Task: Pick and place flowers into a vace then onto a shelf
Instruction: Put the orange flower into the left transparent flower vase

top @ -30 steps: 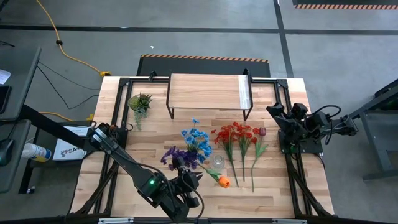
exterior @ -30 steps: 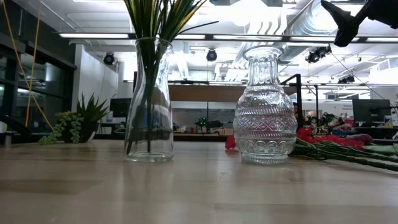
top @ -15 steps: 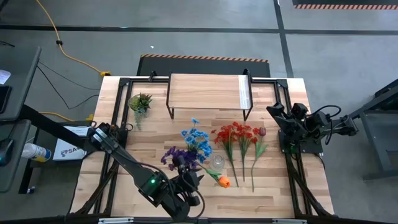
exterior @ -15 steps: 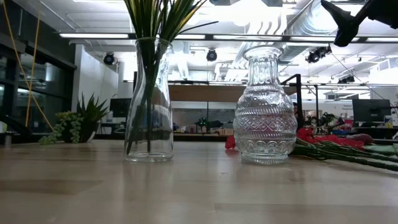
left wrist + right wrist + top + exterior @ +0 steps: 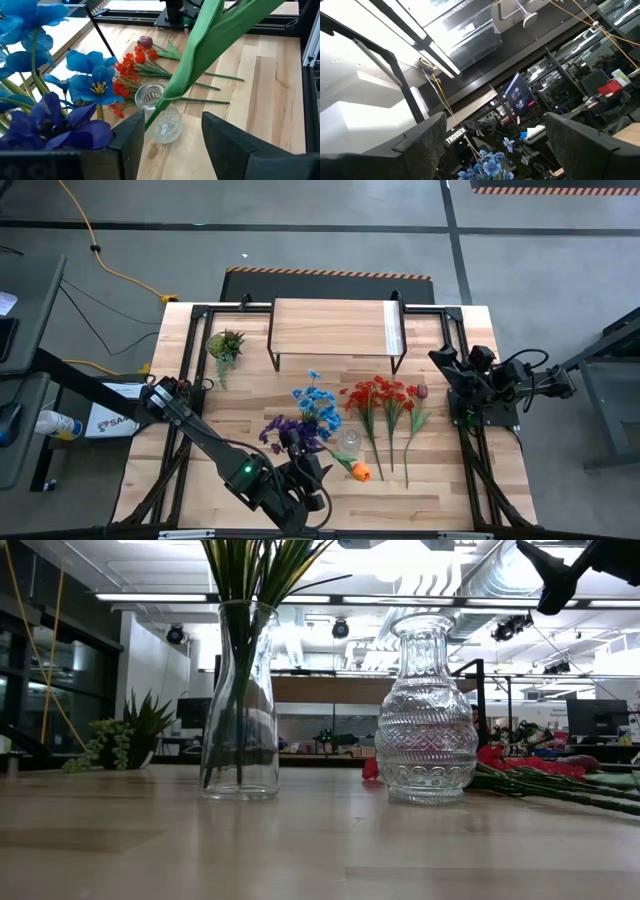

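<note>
from above, the left gripper sits near the table's front edge, right by the purple flowers and the orange flower. blue flowers and red flowers lie mid-table; the shelf stands at the back edge. the right gripper waits at the right edge.

at table height, a tall vase holds green stems; a ribbed vase stands beside it.

from the left wrist, the jaws are spread, a green leaf between them, touching neither.

from the right wrist, jaws wide apart, holding nothing.
</note>
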`<move>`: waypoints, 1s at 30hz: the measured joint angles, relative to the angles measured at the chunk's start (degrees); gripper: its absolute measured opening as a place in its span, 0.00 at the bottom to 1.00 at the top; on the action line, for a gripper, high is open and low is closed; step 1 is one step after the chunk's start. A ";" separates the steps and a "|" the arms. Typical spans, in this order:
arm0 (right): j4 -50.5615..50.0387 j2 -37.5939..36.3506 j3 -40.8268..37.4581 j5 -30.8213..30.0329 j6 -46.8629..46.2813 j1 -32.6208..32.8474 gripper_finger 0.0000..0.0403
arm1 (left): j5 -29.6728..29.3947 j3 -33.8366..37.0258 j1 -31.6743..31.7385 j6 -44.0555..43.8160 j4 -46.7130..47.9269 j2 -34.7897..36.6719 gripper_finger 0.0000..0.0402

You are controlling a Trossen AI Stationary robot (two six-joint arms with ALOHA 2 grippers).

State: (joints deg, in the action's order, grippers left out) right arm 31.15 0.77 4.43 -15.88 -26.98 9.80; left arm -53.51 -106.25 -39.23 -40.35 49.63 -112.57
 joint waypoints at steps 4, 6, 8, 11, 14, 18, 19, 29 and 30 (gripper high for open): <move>0.00 -0.02 0.02 -0.01 0.00 -0.01 0.81 | 0.15 0.01 0.67 -0.01 -0.31 -0.01 0.56; 0.00 -0.02 0.02 0.00 -0.01 0.00 0.81 | 0.12 0.01 0.96 0.01 -0.39 -0.01 0.55; 0.00 -0.02 0.00 0.00 0.00 0.00 0.81 | 0.08 0.01 1.34 0.01 -0.39 -0.01 0.53; 0.00 0.00 0.02 0.00 0.00 -0.02 0.81 | 0.36 0.01 1.93 0.01 -0.37 -0.01 0.51; 0.00 -0.02 0.00 0.00 -0.01 0.00 0.81 | 0.65 0.01 2.33 0.01 -0.31 -0.01 0.49; 0.00 -0.01 0.00 -0.02 0.00 0.00 0.81 | 0.51 0.01 2.48 0.00 -0.22 -0.01 0.47; 0.00 0.00 0.00 -0.02 0.00 -0.01 0.81 | 0.54 0.01 2.48 0.01 -0.22 -0.01 0.46; 0.00 0.00 0.00 -0.01 -0.02 -0.02 0.81 | 0.57 0.01 2.50 0.01 -0.22 -0.01 0.36; -0.02 -0.02 0.00 -0.02 -0.02 -0.02 0.81 | 0.64 0.01 2.50 0.00 -0.22 -0.01 0.34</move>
State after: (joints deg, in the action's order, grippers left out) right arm 31.14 0.76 4.43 -15.90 -27.00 9.78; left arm -52.87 -106.24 -36.73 -40.35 49.41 -112.57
